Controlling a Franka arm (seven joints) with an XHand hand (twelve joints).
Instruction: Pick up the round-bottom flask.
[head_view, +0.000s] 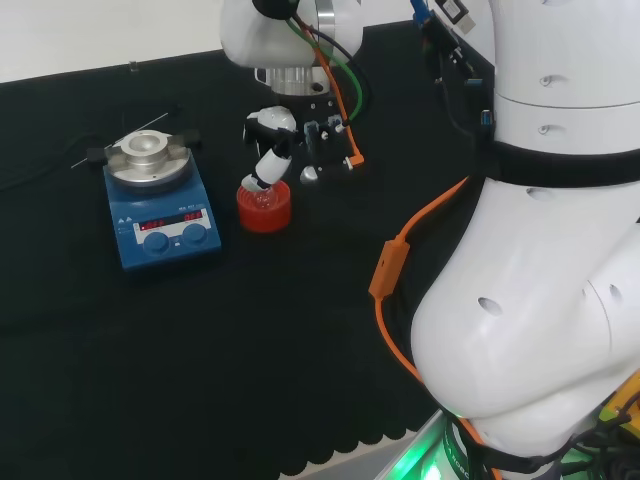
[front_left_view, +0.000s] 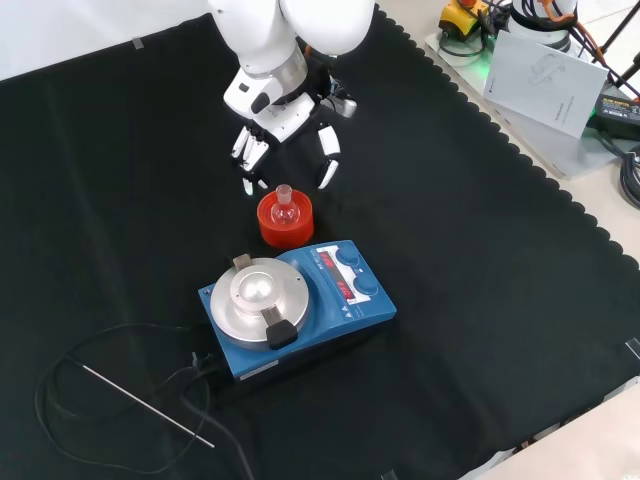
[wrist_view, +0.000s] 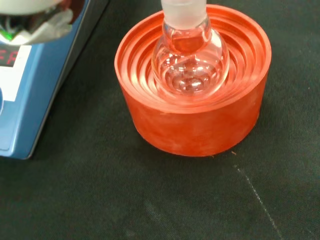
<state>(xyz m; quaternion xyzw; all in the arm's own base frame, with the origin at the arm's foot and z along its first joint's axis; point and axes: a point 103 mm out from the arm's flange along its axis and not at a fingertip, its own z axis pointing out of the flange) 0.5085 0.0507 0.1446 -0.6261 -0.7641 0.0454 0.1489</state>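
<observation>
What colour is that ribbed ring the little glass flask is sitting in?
The stand under the flask is bright orange-red; the wrist view shows it best.

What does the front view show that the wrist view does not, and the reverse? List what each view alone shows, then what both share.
Front view alone: the black and white hand hanging open above the flask, the round silver top plate of the stirrer, and a thin metal rod lying on the black cloth.

Wrist view alone: the stepped concentric ribs inside the stand, seen close.

Both: the clear glass round-bottom flask sitting upright in the red ribbed ring stand, beside the blue magnetic stirrer.
</observation>
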